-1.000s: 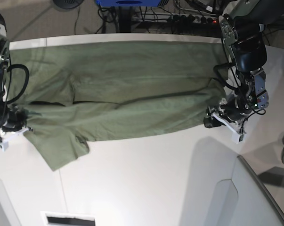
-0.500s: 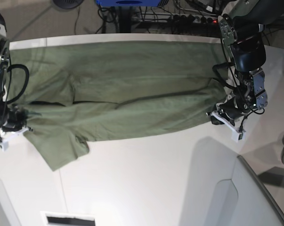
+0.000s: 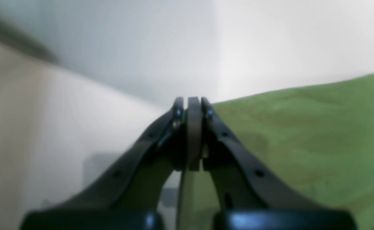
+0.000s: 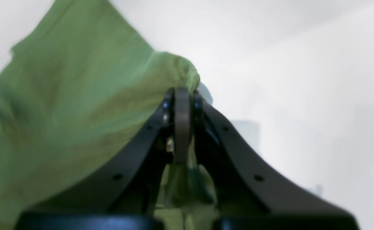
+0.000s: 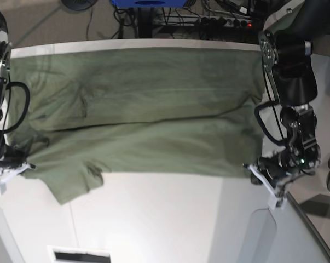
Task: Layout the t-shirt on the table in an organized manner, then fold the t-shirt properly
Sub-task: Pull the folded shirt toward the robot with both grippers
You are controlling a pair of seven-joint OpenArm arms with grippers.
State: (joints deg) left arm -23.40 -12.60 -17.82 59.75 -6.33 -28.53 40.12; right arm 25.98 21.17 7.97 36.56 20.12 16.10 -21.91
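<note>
left hand (image 3: 188,105) clamped on t-shirt (image 5: 143,115) | right hand (image 4: 182,95) clamped on t-shirt

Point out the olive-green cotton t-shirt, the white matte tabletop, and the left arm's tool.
olive-green cotton t-shirt (image 5: 143,109), base view, middle of the spread cloth.
white matte tabletop (image 5: 170,219), base view, bare surface below the hem.
left tool (image 3: 193,105), left wrist view, closed tips.

Base overhead; wrist cams close-up.

Lab, cable tangle (image 5: 154,16) behind white table (image 5: 170,219)
</note>
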